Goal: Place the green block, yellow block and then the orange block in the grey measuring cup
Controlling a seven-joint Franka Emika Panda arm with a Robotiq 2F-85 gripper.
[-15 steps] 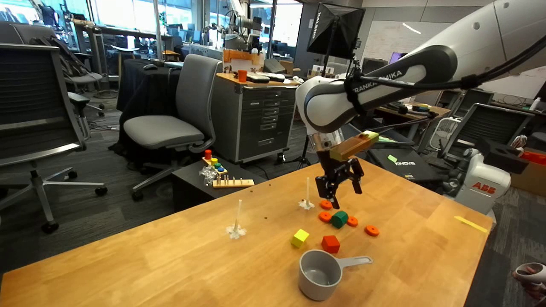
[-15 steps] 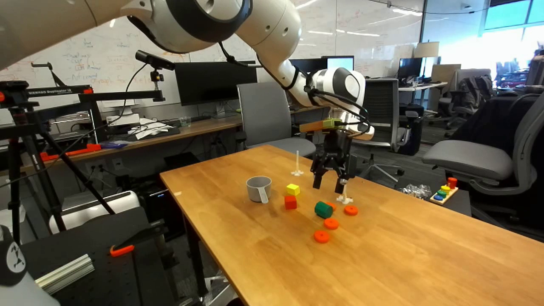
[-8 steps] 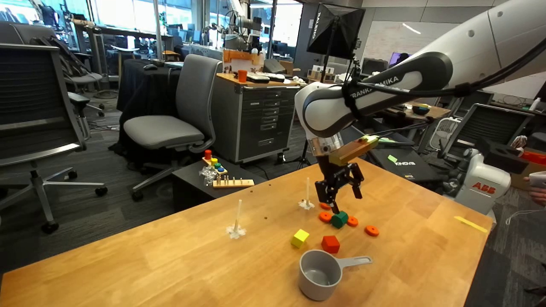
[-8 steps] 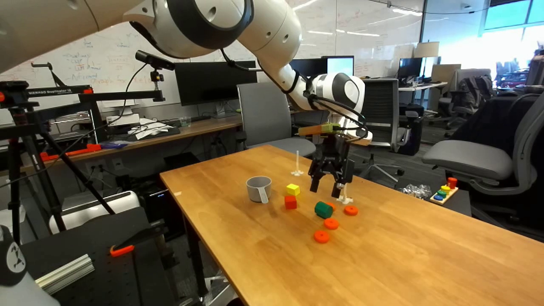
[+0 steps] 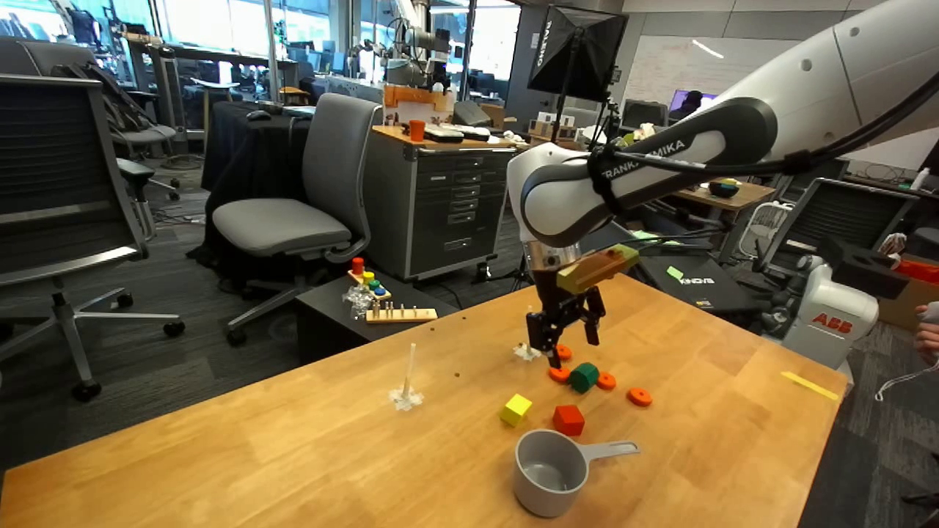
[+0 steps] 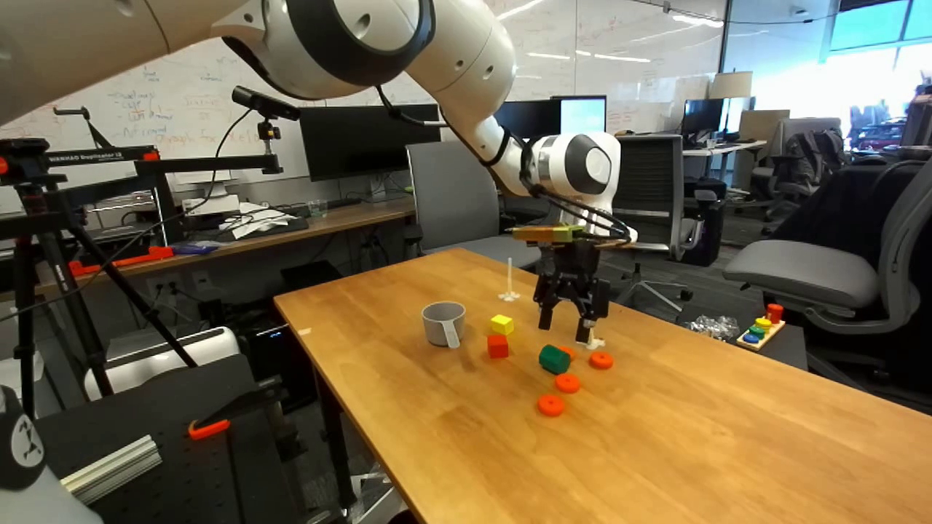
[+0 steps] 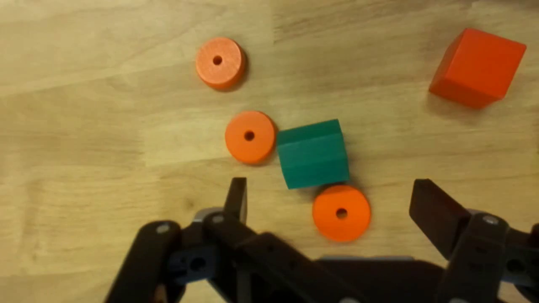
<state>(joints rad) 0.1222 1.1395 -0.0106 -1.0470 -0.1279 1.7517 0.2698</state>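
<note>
The whiteboard (image 6: 619, 36), seen in an exterior view, bears handwriting too faint to read. The worktop (image 5: 257, 447) spreads below the white arm (image 5: 799, 95), whose lettering gives RANK and MIKA, the rest lost behind a black strap (image 5: 606, 183) and a cable (image 5: 796, 161). Past the worktop stand a grey chair (image 5: 293, 220) and a softbox (image 5: 578, 51), the latter with a word too small to make out. A black case (image 5: 722, 293) is marked KINOVA, a white robot (image 5: 829, 297) ABB in red, and, in an exterior view, a dark beam (image 6: 98, 155) WANHAO Duplicator i3. The gripper (image 5: 574, 352) hangs over the worktop with its fingers wide apart. The grey cup (image 5: 550, 469) stands upright, handle out to one side. Of two upright pegs (image 5: 411, 374), one is partly hidden by the gripper in both exterior views. The green block (image 7: 313, 155) lies on the worktop near the gripper, just past the fingertips in the wrist view. The orange block (image 7: 480, 67), a red-orange cube, lies between green block and cup; the yellow block (image 5: 516, 410) is just beside it. All three are outside the cup. Four orange discs (image 7: 341, 225) lie about the green block: two just beside it, hemming two of its sides, touching or not I cannot tell.
</note>
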